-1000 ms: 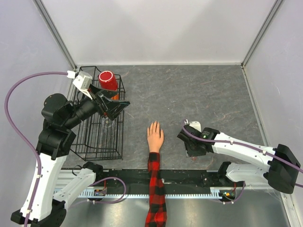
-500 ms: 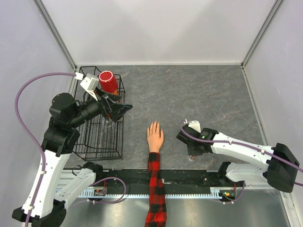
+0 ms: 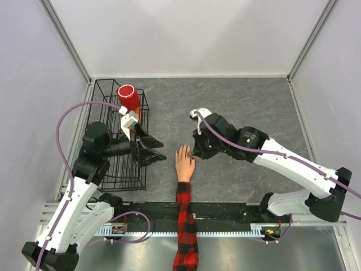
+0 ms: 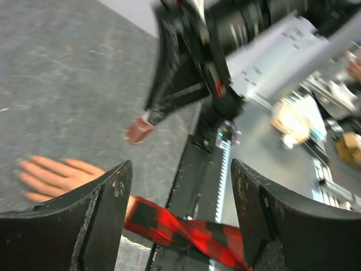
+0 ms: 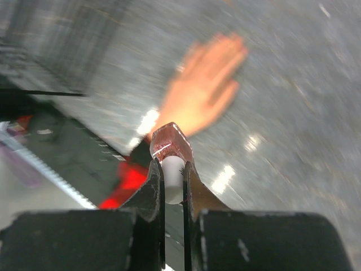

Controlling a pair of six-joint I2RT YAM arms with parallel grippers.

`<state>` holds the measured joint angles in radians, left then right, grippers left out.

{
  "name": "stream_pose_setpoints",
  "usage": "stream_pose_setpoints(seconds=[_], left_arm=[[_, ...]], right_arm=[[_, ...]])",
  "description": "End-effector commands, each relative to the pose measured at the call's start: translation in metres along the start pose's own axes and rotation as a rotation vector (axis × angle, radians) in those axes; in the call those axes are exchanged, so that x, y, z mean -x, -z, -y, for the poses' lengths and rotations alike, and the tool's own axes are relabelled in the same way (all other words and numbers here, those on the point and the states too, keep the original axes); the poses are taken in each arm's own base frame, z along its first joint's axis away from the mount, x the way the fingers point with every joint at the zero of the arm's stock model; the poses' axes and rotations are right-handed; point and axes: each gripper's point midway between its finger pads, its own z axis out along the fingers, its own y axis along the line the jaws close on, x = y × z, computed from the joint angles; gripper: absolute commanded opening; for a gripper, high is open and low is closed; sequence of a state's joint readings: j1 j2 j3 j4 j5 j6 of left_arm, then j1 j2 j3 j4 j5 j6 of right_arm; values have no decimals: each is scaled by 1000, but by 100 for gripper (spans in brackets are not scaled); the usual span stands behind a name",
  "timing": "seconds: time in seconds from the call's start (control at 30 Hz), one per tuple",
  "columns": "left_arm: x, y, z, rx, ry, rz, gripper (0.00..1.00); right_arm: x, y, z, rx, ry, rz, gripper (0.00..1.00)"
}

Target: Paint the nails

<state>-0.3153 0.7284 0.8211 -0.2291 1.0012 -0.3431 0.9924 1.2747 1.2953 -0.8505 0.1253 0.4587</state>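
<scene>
The peach mannequin hand (image 3: 184, 162) lies palm down with its red-and-black plaid sleeve (image 3: 185, 226) toward the near edge. Its nails are too small and blurred to make out. My right gripper (image 3: 194, 150) hovers just right of the fingertips, shut on the white cap of a small pink nail polish bottle (image 5: 171, 144). The hand lies beyond the bottle in the right wrist view (image 5: 203, 96). My left gripper (image 3: 161, 151) is open and empty just left of the hand. Its wrist view shows the hand (image 4: 56, 175), the sleeve (image 4: 186, 231) and the bottle (image 4: 138, 130).
A black wire basket (image 3: 107, 169) stands at the left with a red cup (image 3: 128, 96) at its far end. The black rail with the arm bases (image 3: 225, 212) runs along the near edge, and the sleeve crosses it.
My right arm lifted from the table right of the hand and swung left to the fingertips with the bottle. My left gripper dropped from over the basket toward the hand's left side.
</scene>
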Motion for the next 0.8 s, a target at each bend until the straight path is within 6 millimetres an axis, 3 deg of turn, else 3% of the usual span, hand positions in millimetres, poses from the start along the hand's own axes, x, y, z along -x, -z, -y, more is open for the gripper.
stream_pose_setpoints(seconds=[0.0,0.17,0.37,0.57,0.77], left_arm=[[3,12,47,-219,-175,25,77],[-10,13,40,-200,-189,33,76],[-17,5,27,-204,-128,-2,73],[-17,4,34,-263,-138,-16,71],[-22,3,41,-315,-140,-39,61]], right_arm=[[30,27,-50,248,123,34,0],[45,63,-86,455,165,59,0],[54,82,-112,554,227,82,0],[65,91,-133,627,238,104,0],[73,85,-140,621,237,98,0]])
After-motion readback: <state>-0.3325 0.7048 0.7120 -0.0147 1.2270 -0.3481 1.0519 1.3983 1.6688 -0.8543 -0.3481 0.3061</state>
